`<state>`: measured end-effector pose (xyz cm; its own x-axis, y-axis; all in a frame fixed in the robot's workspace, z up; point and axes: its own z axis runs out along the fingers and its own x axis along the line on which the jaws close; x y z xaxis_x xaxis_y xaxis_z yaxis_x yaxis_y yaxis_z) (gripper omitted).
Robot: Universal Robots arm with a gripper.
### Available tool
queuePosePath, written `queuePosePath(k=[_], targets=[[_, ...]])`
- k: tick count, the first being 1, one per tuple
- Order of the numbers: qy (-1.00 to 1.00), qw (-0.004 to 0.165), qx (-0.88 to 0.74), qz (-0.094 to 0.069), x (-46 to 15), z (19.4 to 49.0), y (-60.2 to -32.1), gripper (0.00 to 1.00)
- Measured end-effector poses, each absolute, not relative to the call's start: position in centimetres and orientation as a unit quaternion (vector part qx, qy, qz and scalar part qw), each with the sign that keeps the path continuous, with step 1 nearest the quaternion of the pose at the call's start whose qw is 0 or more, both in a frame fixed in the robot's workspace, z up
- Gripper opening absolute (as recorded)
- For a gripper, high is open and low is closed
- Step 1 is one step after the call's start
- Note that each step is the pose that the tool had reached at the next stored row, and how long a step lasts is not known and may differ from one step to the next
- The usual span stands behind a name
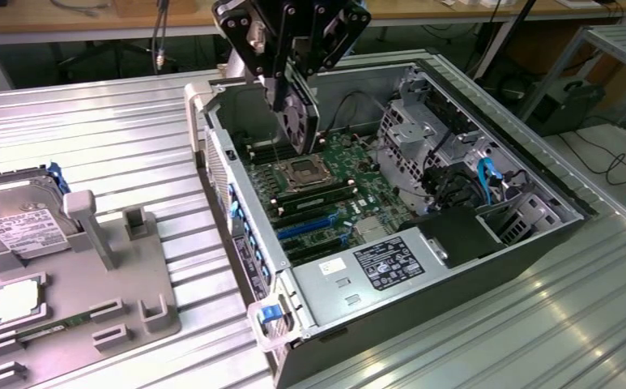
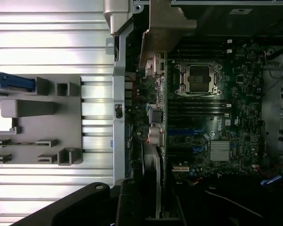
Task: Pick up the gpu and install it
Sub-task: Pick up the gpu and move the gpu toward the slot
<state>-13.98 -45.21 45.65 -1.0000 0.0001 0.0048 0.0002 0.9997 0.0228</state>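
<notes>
The gpu is a thin dark card that hangs on edge from my gripper, which is shut on its upper part. It hovers over the rear of the open computer case, above the motherboard and close to the case's back wall. In the wrist view the gpu appears edge-on, with its pale metal bracket at the far end and my gripper dark around the near end. Blue expansion slots lie on the board nearer the case front, apart from the card.
A processor socket and memory slots sit under the card. The power supply and drive cages crowd the case. On the exterior view's left, a grey fixture tray holds a hard drive and a processor.
</notes>
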Motion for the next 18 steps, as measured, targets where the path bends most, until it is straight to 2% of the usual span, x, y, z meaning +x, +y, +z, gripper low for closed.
queuePosePath(k=[18], targets=[[-1.0, 0.002, 0.0, -0.011, -12.4, 45.6, -45.2, 0.28]])
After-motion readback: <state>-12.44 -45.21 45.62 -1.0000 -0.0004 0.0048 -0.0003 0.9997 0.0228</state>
